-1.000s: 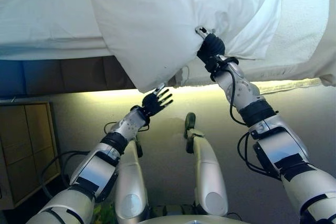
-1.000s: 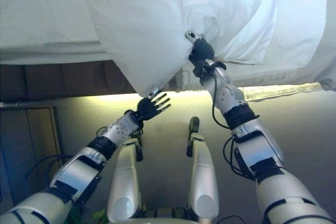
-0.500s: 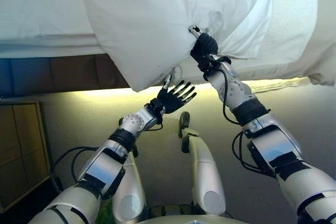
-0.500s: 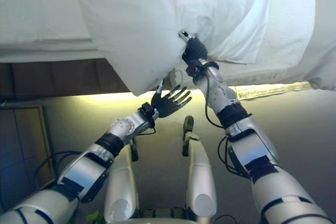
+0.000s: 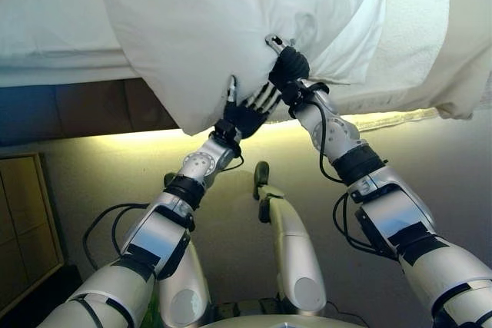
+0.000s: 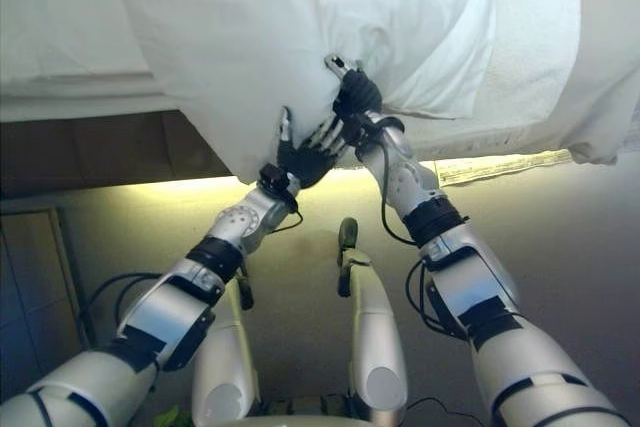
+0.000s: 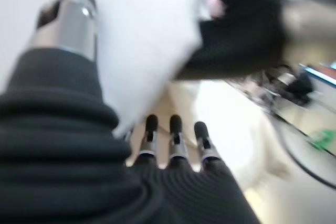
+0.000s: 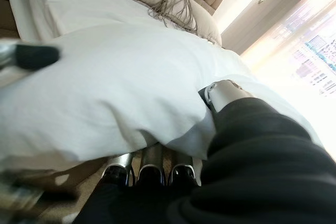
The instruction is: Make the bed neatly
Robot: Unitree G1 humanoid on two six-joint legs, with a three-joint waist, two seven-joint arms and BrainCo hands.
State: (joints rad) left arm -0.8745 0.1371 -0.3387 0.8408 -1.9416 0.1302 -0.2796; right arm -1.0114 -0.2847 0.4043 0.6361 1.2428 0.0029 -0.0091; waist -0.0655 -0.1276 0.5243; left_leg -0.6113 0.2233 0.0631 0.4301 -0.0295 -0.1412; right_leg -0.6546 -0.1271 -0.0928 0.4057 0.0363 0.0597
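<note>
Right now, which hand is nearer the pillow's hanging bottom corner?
Left. The left hand is under the pillow beside that corner, thumb on the fabric. The right hand grips its edge higher up.

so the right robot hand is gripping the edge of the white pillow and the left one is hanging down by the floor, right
Not quite. The right robot hand does grip the white pillow, but the left robot hand is raised at the pillow's lower edge beside the right one, fingers open. The left eye view shows it.

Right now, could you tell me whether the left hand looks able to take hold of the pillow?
Probably yes: the left hand is open right under the pillow's lower edge, beside the right hand that grips it, and nothing lies between them.
</note>
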